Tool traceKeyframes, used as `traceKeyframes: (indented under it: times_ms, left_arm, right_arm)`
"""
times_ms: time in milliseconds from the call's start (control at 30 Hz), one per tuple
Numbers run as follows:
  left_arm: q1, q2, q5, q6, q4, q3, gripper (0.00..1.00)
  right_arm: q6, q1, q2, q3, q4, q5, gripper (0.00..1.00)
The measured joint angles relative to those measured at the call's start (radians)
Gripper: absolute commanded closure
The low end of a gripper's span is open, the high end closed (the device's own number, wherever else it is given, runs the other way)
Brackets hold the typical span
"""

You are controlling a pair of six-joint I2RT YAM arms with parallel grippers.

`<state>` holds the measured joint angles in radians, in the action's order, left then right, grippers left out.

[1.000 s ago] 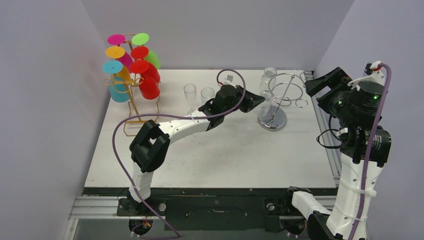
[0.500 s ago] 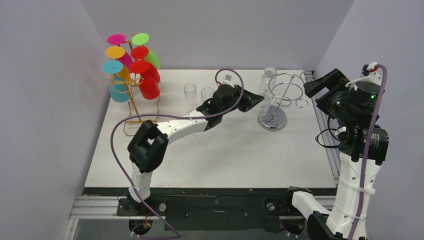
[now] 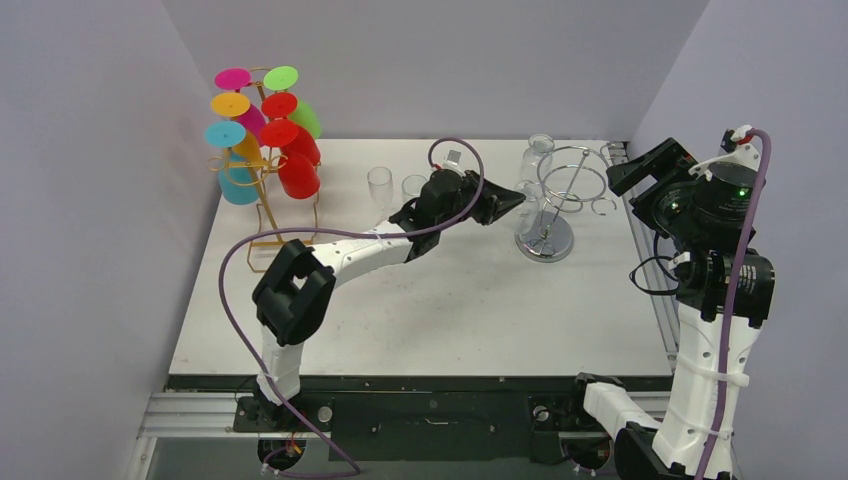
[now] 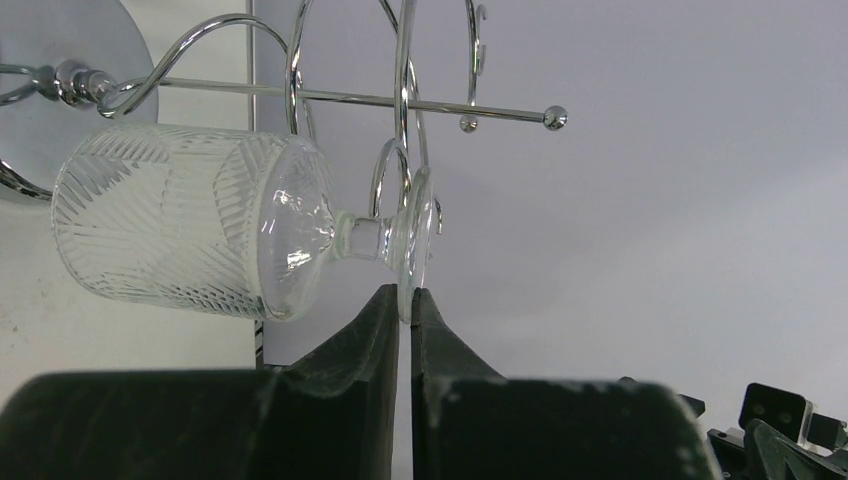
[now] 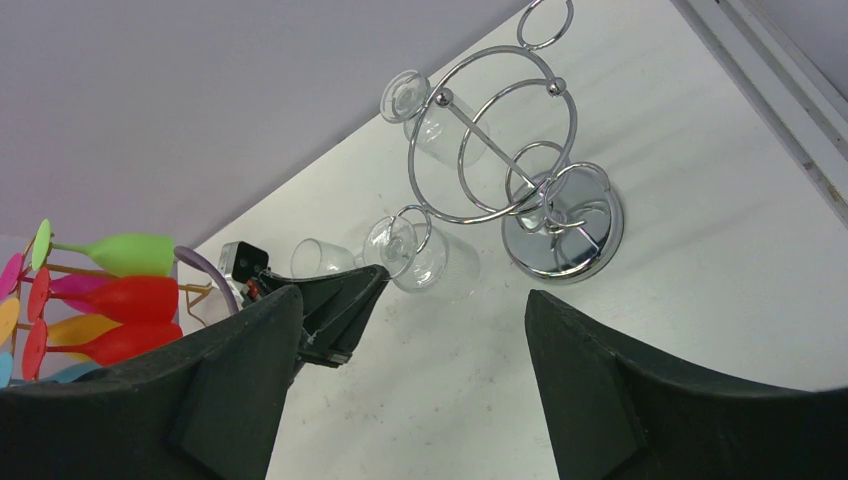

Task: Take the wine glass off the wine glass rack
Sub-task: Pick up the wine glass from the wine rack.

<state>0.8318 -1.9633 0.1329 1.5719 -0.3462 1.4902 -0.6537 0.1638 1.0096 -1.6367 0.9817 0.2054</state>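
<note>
Left gripper (image 4: 405,300) has its fingers pressed together, and the wrist view shows the lower rim of the wine glass (image 4: 190,225) foot caught between their tips, so I take it as a pinch on that thin disc. Hanging bowl-down from a loop of the chrome wine glass rack (image 4: 350,97), the glass sits directly ahead of the tips, its cut-pattern bowl off to their left in the wrist view. It looks light, rigid, slick and brittle. A pinch on the foot rim could slip or chip, and the short stem (image 4: 362,237) just beyond the tips would be the surer hold for sliding it out of the loop. One other clear glass (image 5: 432,125) hangs on the rack's far side, making two there. Two clear glasses (image 3: 380,186) stand on the table (image 3: 480,310) behind the claw's wrist, and six coloured ones (image 3: 290,150) hang on a gold rack (image 3: 268,215) far behind it. Right gripper (image 5: 412,330) hovers well off, fingers wide apart and empty.
</note>
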Motion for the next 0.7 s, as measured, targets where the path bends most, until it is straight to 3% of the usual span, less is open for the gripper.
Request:
traceKeyframes:
  times_ms: [433, 700]
  left_arm:
    - [-0.016, 0.066, 0.052, 0.0, -0.018, -0.084, 1.0]
    - [-0.028, 0.15, 0.084, 0.028, -0.055, -0.172, 1.0]
  right_arm:
    - [0.016, 0.0, 0.001, 0.02, -0.002, 0.012, 0.23]
    - [0.018, 0.0, 0.001, 0.113, -0.075, 0.102, 0.21]
